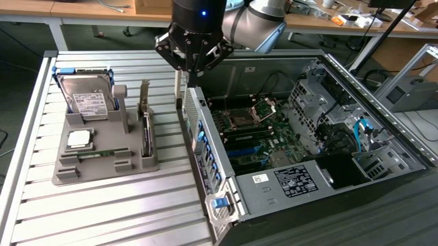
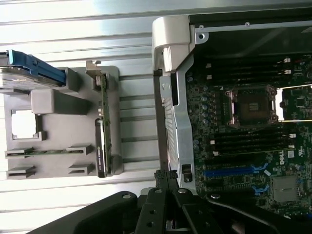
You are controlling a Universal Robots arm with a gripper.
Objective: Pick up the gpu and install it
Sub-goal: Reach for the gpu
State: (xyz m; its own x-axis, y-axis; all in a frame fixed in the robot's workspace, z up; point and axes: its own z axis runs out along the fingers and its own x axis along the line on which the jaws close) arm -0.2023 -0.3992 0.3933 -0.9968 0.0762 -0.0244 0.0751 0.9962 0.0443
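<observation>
The gpu (image 1: 145,120) stands on edge in a slot of the grey holder (image 1: 102,171), with its silver bracket pointing up at the far end. In the wrist view the gpu (image 2: 103,117) is a thin green strip along the holder's edge. My gripper (image 1: 194,78) hangs above the near wall of the open computer case (image 1: 205,133), to the exterior view's right of the gpu and well apart from it. Its fingers are shut with nothing between them. The wrist view has the shut fingertips (image 2: 165,174) over the case's metal edge.
The holder also carries a hard drive (image 1: 85,97), a CPU chip (image 1: 79,137) and a RAM stick (image 1: 96,152). Inside the case lie the motherboard (image 1: 250,133), its CPU socket (image 2: 251,105) and blue slots (image 2: 234,171). All of it rests on a ribbed metal table (image 1: 102,215).
</observation>
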